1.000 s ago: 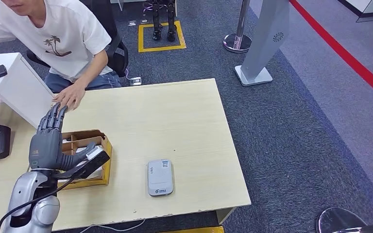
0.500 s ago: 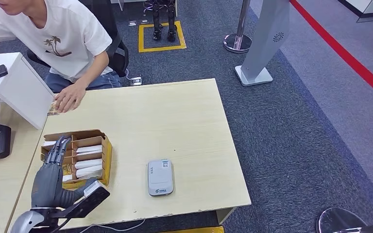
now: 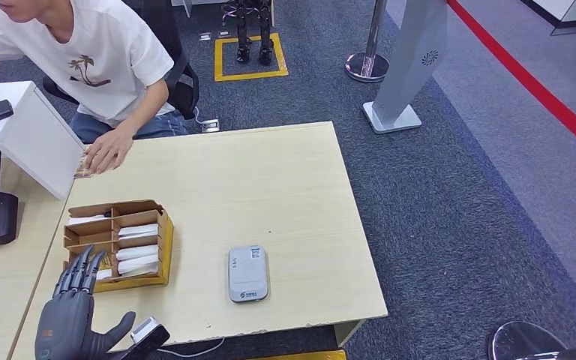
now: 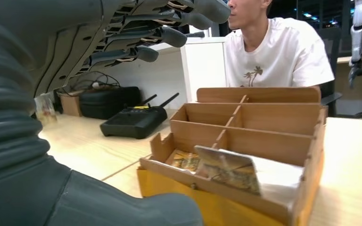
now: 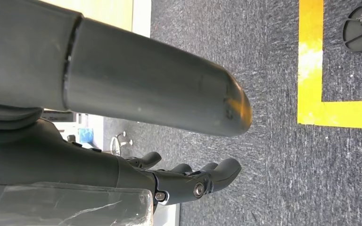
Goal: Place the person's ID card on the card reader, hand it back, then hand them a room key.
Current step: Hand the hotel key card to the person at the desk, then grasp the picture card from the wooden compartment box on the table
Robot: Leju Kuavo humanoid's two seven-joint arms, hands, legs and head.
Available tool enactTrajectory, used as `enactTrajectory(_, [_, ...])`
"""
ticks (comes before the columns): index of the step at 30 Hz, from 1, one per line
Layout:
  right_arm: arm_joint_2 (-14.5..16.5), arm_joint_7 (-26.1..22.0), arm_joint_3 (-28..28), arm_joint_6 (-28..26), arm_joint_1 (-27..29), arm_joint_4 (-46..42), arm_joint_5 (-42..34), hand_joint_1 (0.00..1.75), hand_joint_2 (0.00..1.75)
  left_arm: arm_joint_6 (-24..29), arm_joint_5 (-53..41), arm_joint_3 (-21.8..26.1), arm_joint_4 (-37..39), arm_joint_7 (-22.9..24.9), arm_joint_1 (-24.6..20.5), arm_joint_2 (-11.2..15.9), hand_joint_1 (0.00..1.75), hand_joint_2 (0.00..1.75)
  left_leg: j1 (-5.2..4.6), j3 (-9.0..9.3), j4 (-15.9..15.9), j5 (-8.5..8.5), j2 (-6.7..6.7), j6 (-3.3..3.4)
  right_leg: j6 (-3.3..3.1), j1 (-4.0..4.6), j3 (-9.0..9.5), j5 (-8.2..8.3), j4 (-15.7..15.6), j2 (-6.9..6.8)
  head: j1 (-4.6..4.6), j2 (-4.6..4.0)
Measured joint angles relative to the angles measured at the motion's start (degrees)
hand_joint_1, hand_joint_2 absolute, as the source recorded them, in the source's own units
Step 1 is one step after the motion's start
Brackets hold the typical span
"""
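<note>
**ID card under the person's hand, my robot hands empty**

The ID card (image 3: 84, 171) lies at the far left edge of the surface (image 3: 270, 187), under the person's hand (image 3: 107, 152). The card reader (image 3: 247, 274) sits near the front edge, well apart from it. The box (image 3: 118, 244) of room keys (image 3: 138, 252) stands left of the reader. My left robot hand (image 3: 71, 319) hovers just in front of the box, fingers spread, holding nothing. My right robot hand (image 5: 188, 181) hangs over the floor, fingers loosely curled and empty.
</note>
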Motion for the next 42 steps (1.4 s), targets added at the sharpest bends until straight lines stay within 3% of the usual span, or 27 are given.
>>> enactTrajectory(9, [0.0, 0.3, 0.0, 0.0, 0.0, 0.0, 1.0, 0.0, 1.75, -3.7, -7.7, -0.3, 0.3, 5.6, 0.1, 5.6, 0.0, 1.75, 0.0, 0.0, 0.0, 0.01, 0.0, -0.01, 0.0, 0.0, -0.01, 0.0, 0.0, 0.0, -0.01, 0.0])
enactTrajectory(15, [0.0, 0.4, 0.0, 0.2, -0.2, 0.0, 2.2, 0.0, 1.75, -6.5, -10.9, -0.8, 2.6, 6.5, -2.9, 8.3, 0.0, 1.75, 0.0, 0.0, 0.0, 0.02, -0.01, 0.0, 0.0, 0.0, 0.0, 0.01, 0.0, -0.01, 0.0, 0.0])
enactTrajectory(24, [0.0, 0.3, 0.0, 1.0, -0.3, 0.0, 3.5, 0.0, 1.75, -8.0, -12.6, -2.8, 7.7, 5.9, -9.3, 9.1, 0.0, 1.75, -0.01, 0.01, 0.0, 0.04, -0.02, 0.02, 0.0, 0.0, 0.01, 0.03, 0.0, -0.01, 0.01, 0.0])
enactTrajectory(32, [0.0, -4.7, 0.0, 0.0, -1.4, -0.3, 3.4, 0.0, 1.75, -10.3, -13.8, -3.5, 8.5, 5.0, -15.4, 10.0, 0.0, 1.75, 0.0, 0.03, 0.0, 0.06, 0.0, 0.01, -0.01, 0.0, 0.01, 0.04, 0.0, 0.0, -0.01, 0.0])
enactTrajectory(36, [0.0, -4.9, 0.0, 0.0, -1.6, -0.5, 3.4, 0.0, 0.0, -10.6, -13.7, -3.6, 8.6, 4.9, -16.6, 10.1, 0.0, 1.75, 0.0, 0.02, 0.0, 0.07, -0.01, 0.0, -0.01, 0.0, 0.0, 0.04, 0.0, 0.01, -0.01, 0.0])
enactTrajectory(42, [0.0, -5.0, 0.0, 0.0, -1.6, -0.6, 3.7, 0.0, 0.0, -11.0, -13.4, -3.7, 8.6, 4.7, -17.5, 10.1, 0.0, 1.75, 0.0, 0.01, 0.0, 0.07, -0.01, 0.0, -0.01, 0.0, -0.01, 0.03, 0.0, 0.01, 0.0, 0.0])
